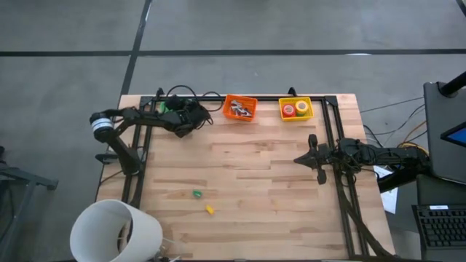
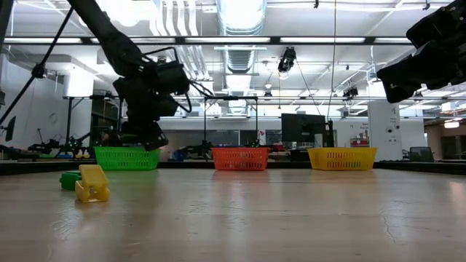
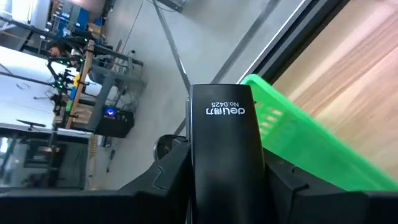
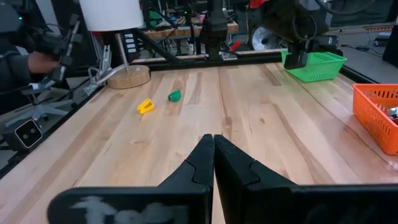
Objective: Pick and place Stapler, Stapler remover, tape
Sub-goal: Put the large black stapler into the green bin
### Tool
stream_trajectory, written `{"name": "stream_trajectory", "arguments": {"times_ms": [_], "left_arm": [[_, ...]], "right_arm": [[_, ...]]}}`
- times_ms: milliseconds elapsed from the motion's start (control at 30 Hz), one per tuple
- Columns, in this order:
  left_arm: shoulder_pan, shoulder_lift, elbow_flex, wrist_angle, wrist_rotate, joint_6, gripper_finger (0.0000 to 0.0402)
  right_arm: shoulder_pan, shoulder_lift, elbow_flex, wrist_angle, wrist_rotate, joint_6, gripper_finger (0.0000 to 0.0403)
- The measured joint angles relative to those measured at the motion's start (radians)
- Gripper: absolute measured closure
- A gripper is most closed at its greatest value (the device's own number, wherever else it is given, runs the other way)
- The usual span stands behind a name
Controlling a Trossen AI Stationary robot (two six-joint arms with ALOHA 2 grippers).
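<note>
My left gripper (image 1: 183, 121) is at the table's far left, over the green basket (image 1: 169, 108), and is shut on a black stapler (image 3: 224, 130) marked "deli". In the low view the gripper (image 2: 149, 124) hangs just above that basket (image 2: 127, 158). A small yellow staple remover (image 1: 210, 209) and a small green one (image 1: 196, 193) lie on the table near its front left. Tape rolls (image 1: 295, 109) sit in the yellow basket (image 1: 309, 101). My right gripper (image 4: 213, 155) is shut and holds nothing at the table's right side. My left gripper pinches the stapler's two long sides (image 3: 195, 163) between its two fingers (image 3: 169, 175). The stapler lies along the fingers, and its labelled end (image 3: 224, 111) sticks out past them. It slants down, lifted clear over the green basket (image 3: 298, 149).
An orange basket (image 1: 240, 108) with small items stands at the far edge between the green and yellow baskets. A white lamp (image 1: 115, 231) stands at the near left corner. Dark frame rails (image 1: 336, 131) run along the table's sides. A wide stretch of bare wood lies in the middle.
</note>
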Motion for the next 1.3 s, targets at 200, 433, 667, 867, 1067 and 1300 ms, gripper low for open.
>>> {"name": "stream_trajectory", "arguments": {"times_ms": [200, 433, 667, 867, 1067, 1300], "left_arm": [[0.036, 0.0, 0.0, 0.036, 0.01, 0.08, 0.0261], [0.043, 0.001, -0.001, 0.042, 0.068, 0.043, 0.0258], [0.044, 0.001, -0.001, 0.042, 0.066, 0.033, 0.0252], [0.044, 0.001, -0.001, 0.037, 0.06, 0.051, 0.0232], [0.041, 0.001, -0.002, 0.034, 0.017, 0.058, 0.0217], [0.025, 0.0, 0.0, 0.033, -0.004, -0.09, 0.0216]], "right_arm": [[0.0, 0.0, 0.0, 0.0, 0.0, 0.0, 0.0394], [0.0, 0.0, 0.0, 0.0, 0.0, 0.0, 0.0394], [0.0, 0.0, 0.0, 0.0, 0.0, 0.0, 0.0394], [0.0, 0.0, 0.0, 0.0, 0.0, 0.0, 0.0394], [0.0, 0.0, 0.0, 0.0, 0.0, 0.0, 0.0394], [0.0, 0.0, 0.0, 0.0, 0.0, 0.0, 0.0394]]}}
